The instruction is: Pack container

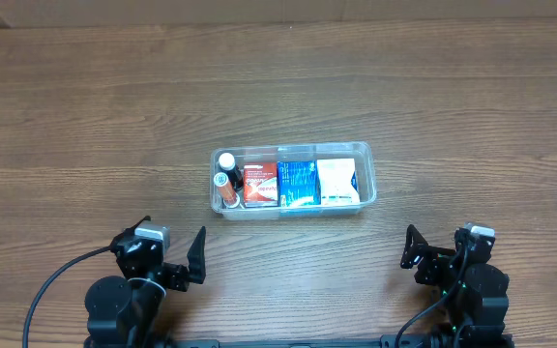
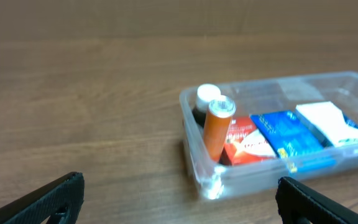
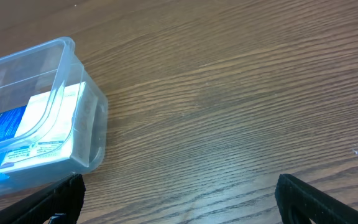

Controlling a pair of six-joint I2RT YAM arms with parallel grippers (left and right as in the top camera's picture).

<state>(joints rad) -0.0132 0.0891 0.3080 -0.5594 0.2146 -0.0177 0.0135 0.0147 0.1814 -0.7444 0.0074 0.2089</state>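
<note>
Left gripper: I see its fingers spread wide at the two lower corners of the wrist view, with nothing between them. Right gripper: also wide apart and holding nothing. Both sit at the near edge of the wooden table, well apart from the tub.

The clear plastic tub rests flat at mid-table, roughly centred between the two arms. Its long axis runs left to right, parallel to the near edge, and its open side faces up.

Contents, right end to left end:
- a white packet against the right end wall
- a blue carton just beside it
- a red carton beside that
- at the left end, an orange tube on the near side and a dark bottle with a white cap behind it
</note>
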